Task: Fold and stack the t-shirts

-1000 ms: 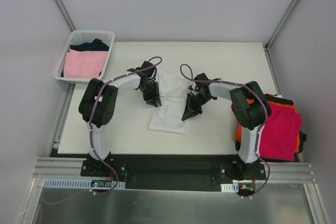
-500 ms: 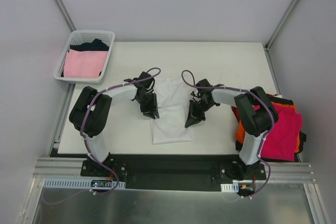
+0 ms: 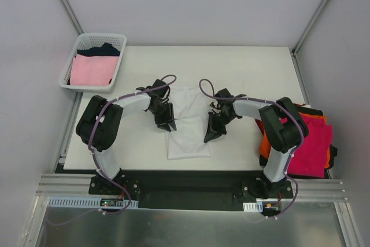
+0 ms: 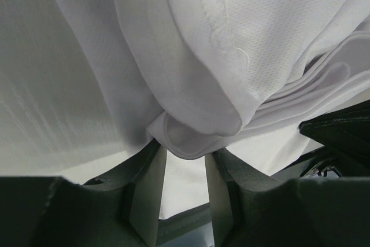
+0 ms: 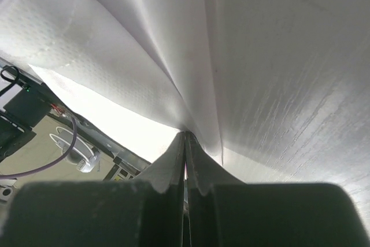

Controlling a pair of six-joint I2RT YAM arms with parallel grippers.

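Part-folded white tee (image 3: 188,140) lies ctr, sides down.

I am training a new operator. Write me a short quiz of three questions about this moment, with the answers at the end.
1. True or false: the right tool is shut on the white t-shirt.
2. Where does the pale pink t-shirt lie? A) in the white basket B) on the white t-shirt C) in the right tool
3. Fill in: the top t-shirt at the right edge of the table is ____ in colour.
Key: 1 true; 2 A; 3 magenta-red.
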